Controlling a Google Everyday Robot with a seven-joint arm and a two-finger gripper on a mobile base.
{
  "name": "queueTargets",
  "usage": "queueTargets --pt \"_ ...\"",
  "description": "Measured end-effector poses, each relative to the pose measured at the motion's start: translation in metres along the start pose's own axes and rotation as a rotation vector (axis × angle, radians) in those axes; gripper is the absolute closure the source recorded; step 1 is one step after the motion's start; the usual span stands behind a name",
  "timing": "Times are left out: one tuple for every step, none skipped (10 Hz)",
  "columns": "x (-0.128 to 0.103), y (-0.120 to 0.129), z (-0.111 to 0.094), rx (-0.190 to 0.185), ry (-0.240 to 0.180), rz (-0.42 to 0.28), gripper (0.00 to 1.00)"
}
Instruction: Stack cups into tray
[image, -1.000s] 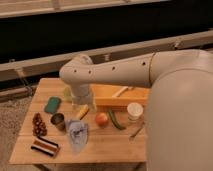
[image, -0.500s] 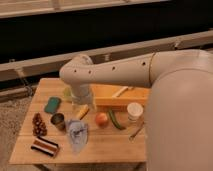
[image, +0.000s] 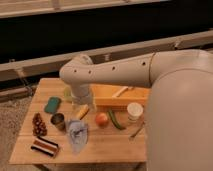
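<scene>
Wooden table (image: 115, 146) on grey floor (image: 11, 125), dark wall (image: 100, 32) behind. Tray (image: 107, 97) at back; metal cup (image: 58, 120) and white cup (image: 134, 111) in front. Tool hidden under arm (image: 115, 70) beside tray, grip cannot tell.

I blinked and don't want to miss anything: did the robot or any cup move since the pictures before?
Nothing visibly changed. The gripper is well above the table, just left of the tray, as before. The metal cup, white cup and pale green cup sit where they were, outside the tray.
</scene>
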Motion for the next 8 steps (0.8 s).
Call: queueTargets --pt "0.000 0.000 0.000 0.000 0.000 0.000 0.35" --pt "0.000 0.000 0.000 0.000 0.000 0.000 0.35" --pt "0.000 0.000 0.000 0.000 0.000 0.000 0.35" --pt "0.000 0.000 0.000 0.000 0.000 0.000 0.35" --pt "0.000 0.000 0.000 0.000 -0.001 -0.002 0.35" --pt "-0.002 0.001 0.001 0.003 -0.008 -0.010 0.35" --pt "-0.008 0.005 0.001 0.001 -0.020 -0.022 0.35" --pt "-0.015 0.017 0.002 -0.008 -0.031 -0.039 0.35"
